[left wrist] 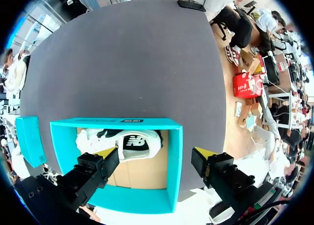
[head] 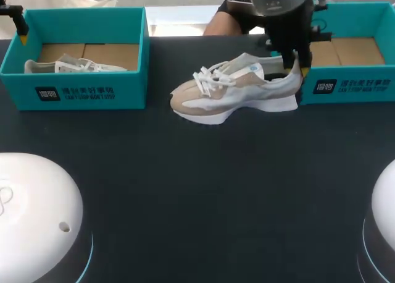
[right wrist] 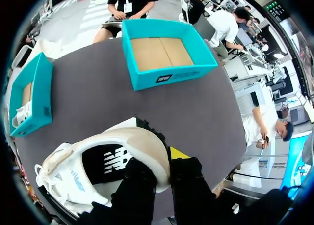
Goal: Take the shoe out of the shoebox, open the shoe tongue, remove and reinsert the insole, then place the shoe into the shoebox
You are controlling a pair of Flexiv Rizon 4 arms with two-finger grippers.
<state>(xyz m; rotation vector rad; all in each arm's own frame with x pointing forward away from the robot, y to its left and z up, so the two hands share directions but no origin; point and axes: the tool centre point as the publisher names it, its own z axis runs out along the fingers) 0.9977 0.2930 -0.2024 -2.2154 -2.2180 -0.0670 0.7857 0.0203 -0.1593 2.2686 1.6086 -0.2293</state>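
Dark worktop [head: 197, 190] fills the head view, with a teal shoebox [head: 86, 91] at 10 o'clock and a second teal shoebox [head: 352, 85] at 2 o'clock. The second one shows only its cardboard floor. The shoe [head: 237, 88] is out of it and sits just above centre, towards 12 o'clock, with its toe towards 9 o'clock and its heel held high, well clear of that box. The sole hangs well above the surface.

The right end effector [right wrist: 164, 166] pinches the heel collar, one finger inside the shoe and one outside. The left end effector [left wrist: 156, 156] hangs above the 10 o'clock box with its fingers spread and holding nothing. Another shoe [left wrist: 122, 144] lies in that box below it.

I judge the take-out step finished or nearly so, and opening the tongue comes next. The laces look tied and the tongue lies flat. So the left arm would need to cross towards 1 o'clock and take the tongue's tip while the right one steadies the heel.

The heel has ample room on its 3 o'clock side, well clear of the box wall, and the worktop's far edge runs well behind the shoe at 12 o'clock. Open surface lies from the shoe towards 6 o'clock and 9 o'clock. Two white arm bases [head: 37, 202] sit at 7 and 5 o'clock.
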